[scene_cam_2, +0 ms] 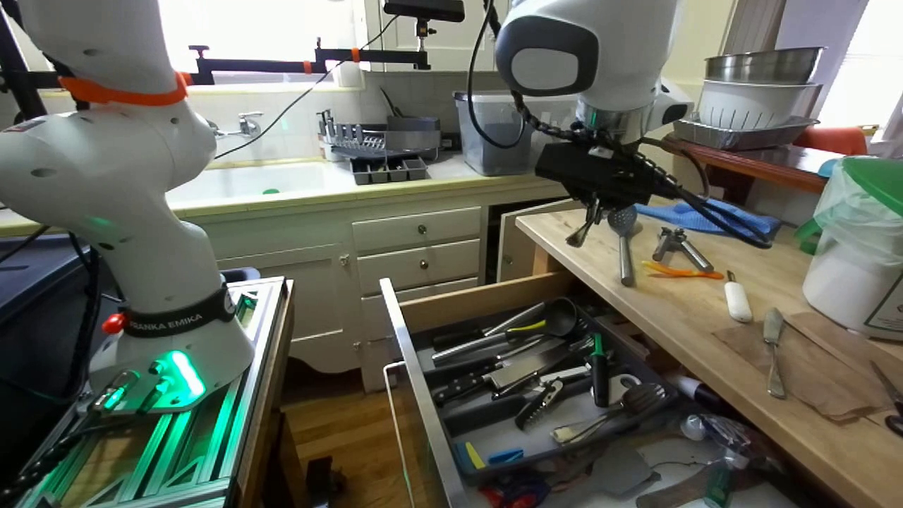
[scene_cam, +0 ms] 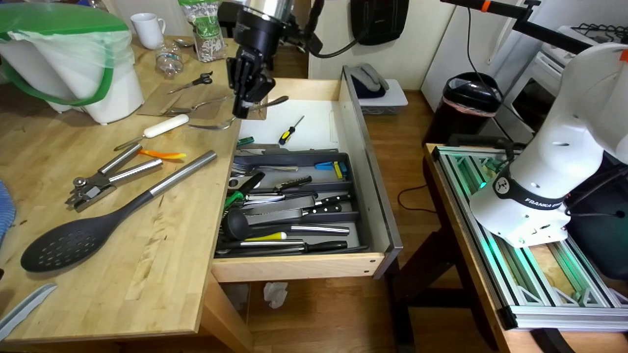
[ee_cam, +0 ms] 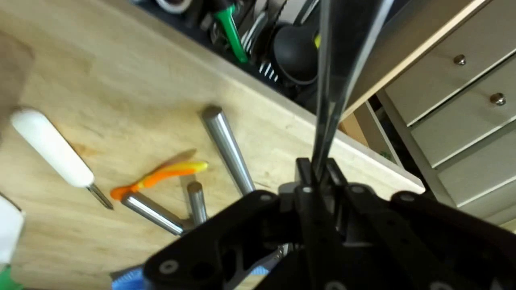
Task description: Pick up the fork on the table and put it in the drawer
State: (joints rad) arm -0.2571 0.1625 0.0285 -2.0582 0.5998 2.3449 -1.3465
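The fork (ee_cam: 342, 60) is between the jaws, above the edge of the table (ee_cam: 100, 84). In the wrist view, the serving spoon (ee_cam: 227, 147) lies on the table, its handle left of the jaws, with a two-handled tool (ee_cam: 155, 214) farther left. Beyond the jaws is the drawer (ee_cam: 427, 36), holding a ladle (ee_cam: 296, 54). In an exterior view, scissors (scene_cam: 196, 82) lie left of the jaws, a bucket (scene_cam: 120, 93) stands farther left, and a screwdriver (scene_cam: 289, 133) rests in the drawer to their right.

Clamps the fork (ee_cam: 348, 40) in the pincer (ee_cam: 317, 171). Takes in, at left on the tabletop (ee_cam: 133, 104), a white-handled tool (ee_cam: 52, 147) near an orange-yellow piece (ee_cam: 165, 175); past the edge, in the drawer (ee_cam: 407, 44), a green handle (ee_cam: 231, 34) near a black ladle (ee_cam: 296, 52).
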